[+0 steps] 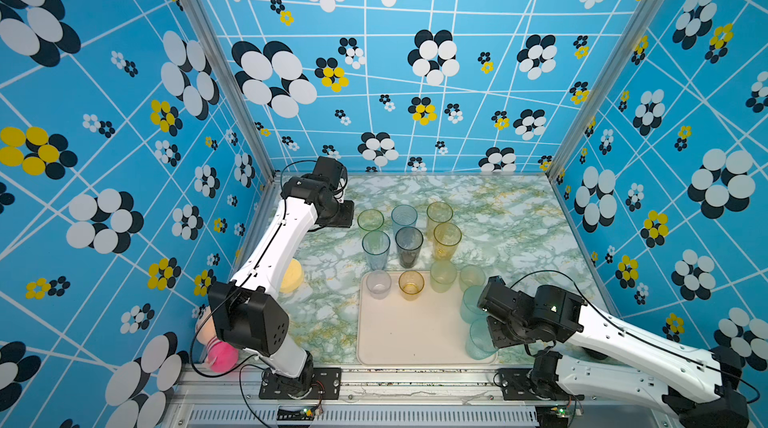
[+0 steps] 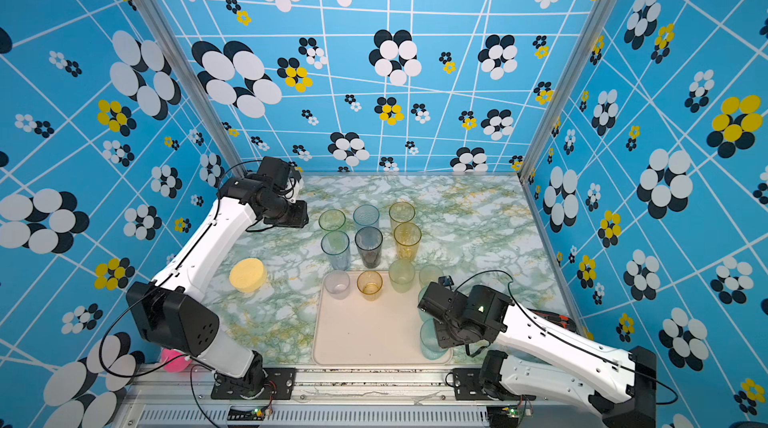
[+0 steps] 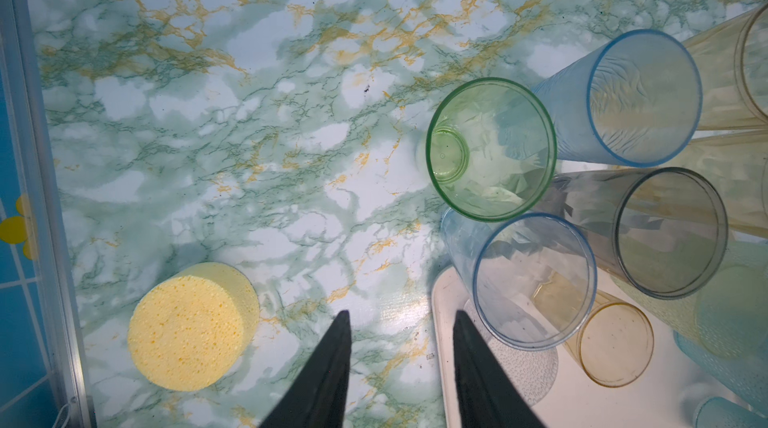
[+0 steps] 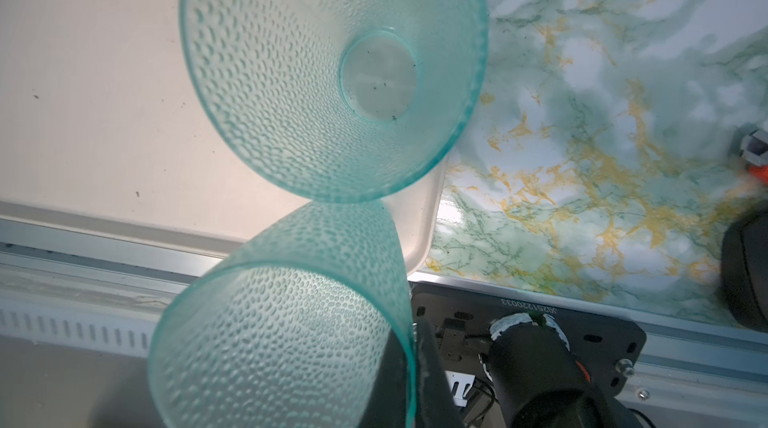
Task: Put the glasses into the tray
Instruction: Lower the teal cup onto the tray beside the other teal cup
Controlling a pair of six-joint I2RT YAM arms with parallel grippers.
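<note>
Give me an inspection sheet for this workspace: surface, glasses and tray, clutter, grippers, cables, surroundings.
Surface: marbled green table, no spills seen.
Job's things: tray holds five glasses; a sixth, the teal glass, is gripped at its near right corner; six tall glasses stand on the table behind it.
Clutter: yellow sponge, pink plush toy, orange-grey tool.
Grippers: left gripper open, empty, above the table; right gripper shut on the teal glass's wall.
Cables: black cables loop off both arms.
Surroundings: blue flowered walls, metal frame.

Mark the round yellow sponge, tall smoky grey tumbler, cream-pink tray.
Round yellow sponge [image 2: 248, 274]: top view, top face.
Tall smoky grey tumbler [image 1: 409, 249]: top view, inner wall.
Cream-pink rectangular tray [image 1: 407, 330]: top view, bare floor.
</note>
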